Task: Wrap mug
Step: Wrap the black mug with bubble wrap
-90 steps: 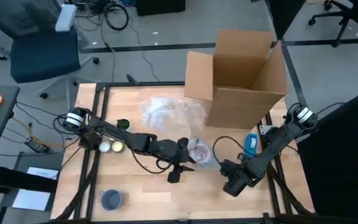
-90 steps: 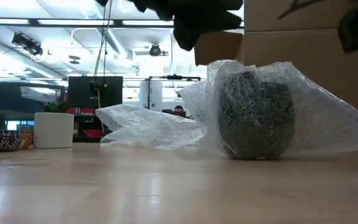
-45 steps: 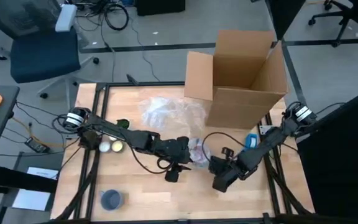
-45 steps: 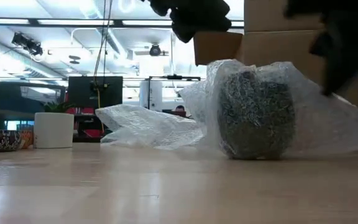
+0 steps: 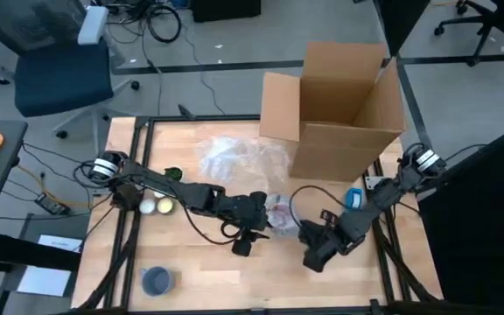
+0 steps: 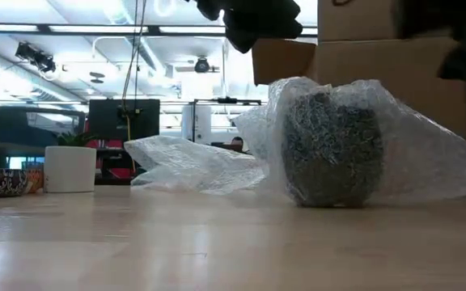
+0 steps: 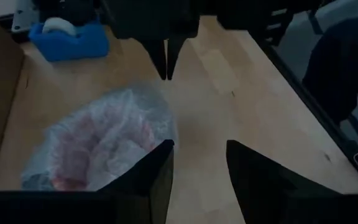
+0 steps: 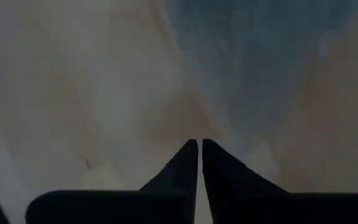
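We see the mug [image 6: 332, 149] standing upright on the wooden table [image 5: 208, 271], swathed in bubble wrap [image 6: 427, 162] whose loose sheet trails off behind and to the sides; from above the bundle [image 5: 280, 211] lies between our two grippers, just beside each; the left gripper [image 5: 250, 238] hovers at the bundle's near-left edge with its fingers [image 7: 160, 171] spread apart, and in its wrist view the wrapped mug [image 7: 98, 143] sits just beyond one fingertip, not pinched; the right gripper [image 5: 313, 254] sits on the other side of the bundle, low over the table, its fingers [image 8: 191, 168] pressed together with nothing between them, as its own wrist view shows, and the left wrist view catches those same closed tips [image 7: 166, 62] pointing down just past the bundle; beyond the right gripper, near its arm, lies a blue tape dispenser [image 5: 353, 202]; farther back from both grippers stands an open cardboard box [image 5: 344, 109], with more loose plastic [image 5: 234, 156] beside it; behind the left gripper, along its arm, rest two small pale balls [image 5: 157, 206], and nearer the table's front edge a dark round cup [image 5: 157, 280].
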Controlling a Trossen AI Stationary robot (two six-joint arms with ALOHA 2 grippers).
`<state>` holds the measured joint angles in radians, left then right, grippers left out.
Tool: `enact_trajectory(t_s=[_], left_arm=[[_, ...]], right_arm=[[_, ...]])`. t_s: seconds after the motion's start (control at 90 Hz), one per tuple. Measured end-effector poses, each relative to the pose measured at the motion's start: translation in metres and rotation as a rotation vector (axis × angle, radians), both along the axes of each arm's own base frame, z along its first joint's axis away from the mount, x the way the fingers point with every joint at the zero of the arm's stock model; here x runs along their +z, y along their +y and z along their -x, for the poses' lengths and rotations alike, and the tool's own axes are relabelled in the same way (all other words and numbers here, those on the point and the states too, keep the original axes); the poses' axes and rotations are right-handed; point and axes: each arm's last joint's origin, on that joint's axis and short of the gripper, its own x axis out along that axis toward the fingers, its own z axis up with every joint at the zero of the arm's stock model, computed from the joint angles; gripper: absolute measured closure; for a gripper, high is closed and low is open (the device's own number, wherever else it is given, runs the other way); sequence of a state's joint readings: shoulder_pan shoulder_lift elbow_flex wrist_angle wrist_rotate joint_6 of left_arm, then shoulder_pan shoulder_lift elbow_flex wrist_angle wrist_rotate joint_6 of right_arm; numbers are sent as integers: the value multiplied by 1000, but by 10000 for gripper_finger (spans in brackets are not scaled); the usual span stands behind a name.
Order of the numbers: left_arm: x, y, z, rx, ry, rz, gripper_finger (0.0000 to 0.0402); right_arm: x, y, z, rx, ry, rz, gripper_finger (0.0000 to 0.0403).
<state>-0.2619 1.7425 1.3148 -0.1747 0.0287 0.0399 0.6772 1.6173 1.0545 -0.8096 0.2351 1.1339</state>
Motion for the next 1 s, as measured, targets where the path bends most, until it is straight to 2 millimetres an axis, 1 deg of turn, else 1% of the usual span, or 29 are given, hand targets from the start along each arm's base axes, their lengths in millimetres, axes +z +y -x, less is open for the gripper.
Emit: enact_trajectory(t_s=[0.133,0.2,0.256,0.378,0.478,0.567,0.667,0.722,0.811,0.856,1.0], left_arm=[[-6,0,-3,44,16,-2,270],[-9,-1,-4,61,29,16,270],[-10,-2,-3,73,43,33,270],[-11,-7,-1,78,61,53,270],[-12,-10,1,97,70,51,270],[-14,-13,0,124,74,47,270],[-19,-14,0,140,82,39,270],[-25,-15,-1,148,86,47,270],[-27,-15,-2,155,58,70,270],[-32,-16,-4,160,57,79,270],[-38,-18,-6,164,58,94,270]], right_arm=[[-21,-6,15,-33,59,38,403],[-29,-11,16,-44,70,47,403],[-30,-15,13,-40,61,44,403],[-28,-22,-1,49,16,40,403],[-17,-26,-17,126,-37,37,403],[-9,-31,-25,175,-56,46,403],[-7,-34,-30,201,-68,55,402],[-7,-35,-31,217,-69,67,402],[-6,-37,-32,233,-82,109,402],[-6,-37,-33,234,-99,135,402],[-4,-38,-39,236,-155,163,402]])
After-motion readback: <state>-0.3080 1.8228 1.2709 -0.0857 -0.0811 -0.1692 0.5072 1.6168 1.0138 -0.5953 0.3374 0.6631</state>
